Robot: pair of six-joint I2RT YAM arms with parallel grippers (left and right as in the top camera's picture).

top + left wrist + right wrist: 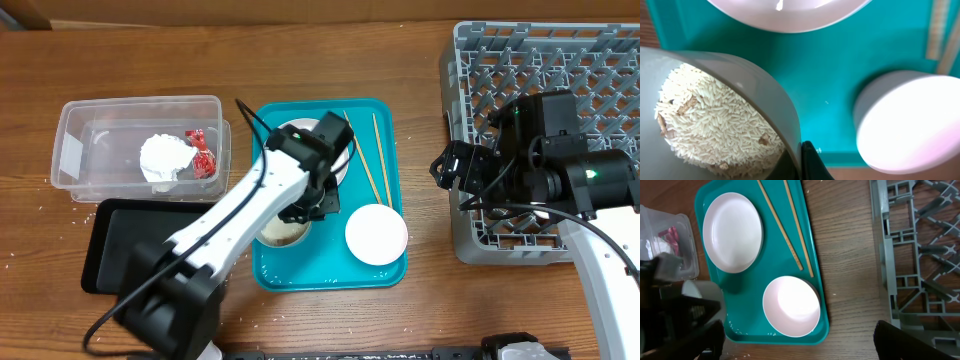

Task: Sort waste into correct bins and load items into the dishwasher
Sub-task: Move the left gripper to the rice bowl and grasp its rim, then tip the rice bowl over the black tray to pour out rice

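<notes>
My left gripper is shut on the rim of a white bowl full of rice at the front left of the teal tray. In the left wrist view one finger sits outside the rice bowl's rim. The round white plate lies behind it, partly under my left arm. An empty white bowl sits at the front right, with two chopsticks behind it. My right gripper is open and empty at the grey dish rack's left edge. I cannot pick out the cup.
The clear tub at the left holds the white tissue wad and the red wrapper. The black tray lies in front of it. A few loose rice grains lie on the teal tray's front edge.
</notes>
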